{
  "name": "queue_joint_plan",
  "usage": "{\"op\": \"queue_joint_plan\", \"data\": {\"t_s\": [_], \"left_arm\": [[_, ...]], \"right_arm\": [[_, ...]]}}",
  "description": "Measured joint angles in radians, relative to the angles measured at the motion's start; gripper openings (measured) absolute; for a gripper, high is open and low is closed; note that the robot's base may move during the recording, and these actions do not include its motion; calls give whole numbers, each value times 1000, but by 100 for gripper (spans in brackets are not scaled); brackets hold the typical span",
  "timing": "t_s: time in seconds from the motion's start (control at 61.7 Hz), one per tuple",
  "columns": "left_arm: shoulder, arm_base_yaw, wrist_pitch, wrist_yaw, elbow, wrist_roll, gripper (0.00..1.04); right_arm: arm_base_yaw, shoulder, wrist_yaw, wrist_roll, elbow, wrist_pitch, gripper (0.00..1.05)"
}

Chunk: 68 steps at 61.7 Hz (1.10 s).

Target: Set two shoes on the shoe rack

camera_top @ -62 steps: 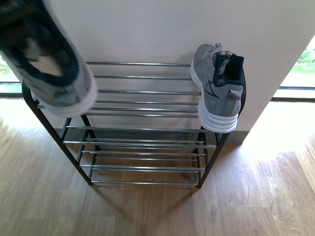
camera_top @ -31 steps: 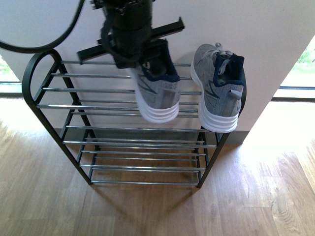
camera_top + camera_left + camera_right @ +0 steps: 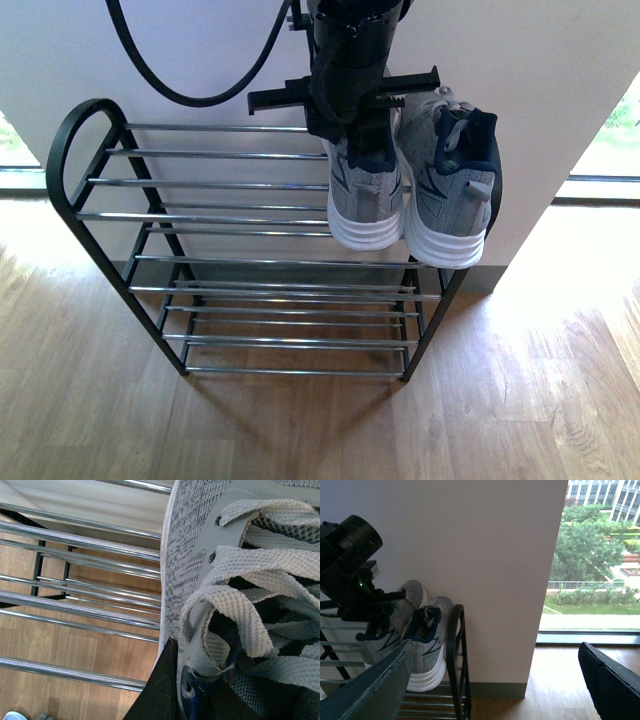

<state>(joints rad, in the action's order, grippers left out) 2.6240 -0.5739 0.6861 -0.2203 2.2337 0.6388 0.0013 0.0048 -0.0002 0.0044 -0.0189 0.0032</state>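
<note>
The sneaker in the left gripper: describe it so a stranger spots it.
On the shoe rack, at the top tier's right end, are two grey sneakers. It is the inner sneaker, left gripper clamped on its collar; the outer sneaker stands free.

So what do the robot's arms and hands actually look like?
The left arm is a chunky black cylinder with a thick black cable looping off it, a flat black crossbar at the left hand, and a tiny green light. The right hand shows only two flat, dark blue-grey fingers.
</note>
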Motion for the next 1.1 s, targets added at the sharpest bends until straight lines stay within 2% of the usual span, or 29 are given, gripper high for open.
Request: {"op": "queue_joint_plan", "data": {"t_s": [0.276,0.649,0.778,1.103], "left_arm": [[-6,2,40,-1,-20,118,2],[-11,-8,46,-11,-32,51,2],[-30,-8,2,-14,-74,45,2],[-163,-5,-128,35,-220,69,52]], "right_arm": [[0,0,0,0,0,0,96],[0,0,0,0,0,0,96],[0,0,0,0,0,0,96],[0,0,0,0,0,0,96]]}}
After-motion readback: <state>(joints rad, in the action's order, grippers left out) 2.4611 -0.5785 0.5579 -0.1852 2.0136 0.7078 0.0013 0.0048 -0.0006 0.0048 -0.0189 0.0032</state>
